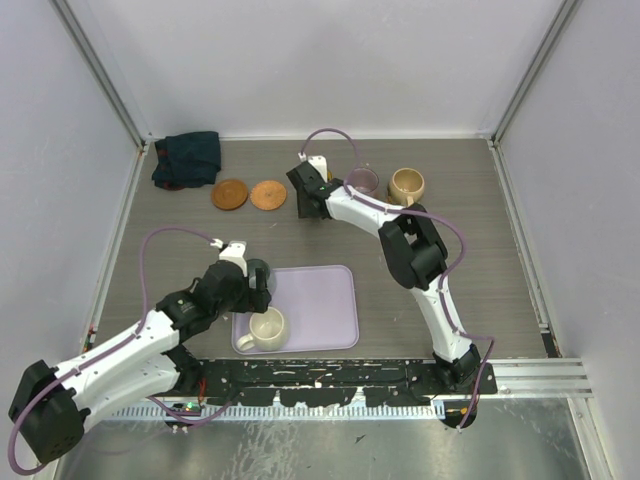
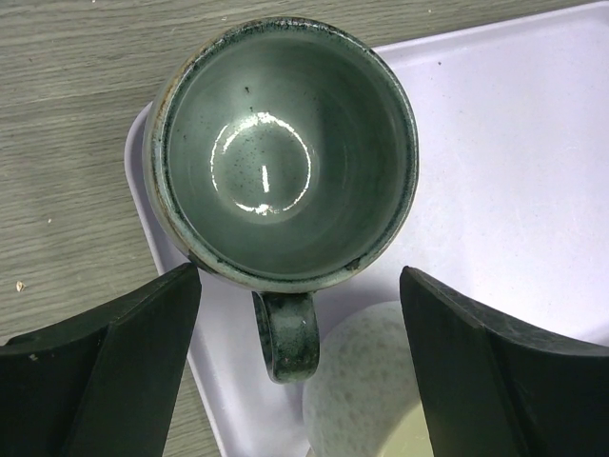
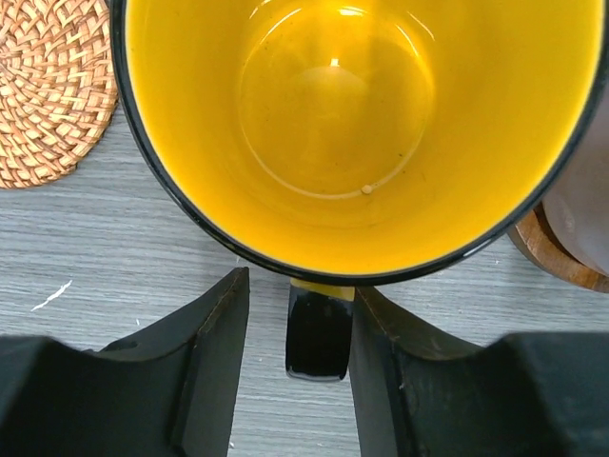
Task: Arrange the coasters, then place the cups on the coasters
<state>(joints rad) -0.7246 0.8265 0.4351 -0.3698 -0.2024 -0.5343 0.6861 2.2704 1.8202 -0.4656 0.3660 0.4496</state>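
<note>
In the right wrist view, the yellow cup (image 3: 333,124), black outside, stands on the table with its black handle (image 3: 319,328) between the jaws of my right gripper (image 3: 303,286). The jaws are parted, with a gap on the handle's left side. A woven coaster (image 3: 43,90) lies to its left. My left gripper (image 2: 300,286) hangs wide open over the grey-green cup (image 2: 285,152), its handle (image 2: 285,333) between the fingers and untouched. The cream cup (image 2: 366,390) sits beside it on the lavender tray (image 2: 514,143). Two coasters (image 1: 229,194) (image 1: 268,194) lie at the back.
A mauve cup (image 1: 362,182) and a tan cup (image 1: 406,185) stand right of my right gripper (image 1: 306,196); the mauve one rests on a wooden coaster (image 3: 557,257). A dark cloth (image 1: 187,159) lies in the back left corner. White walls enclose the table.
</note>
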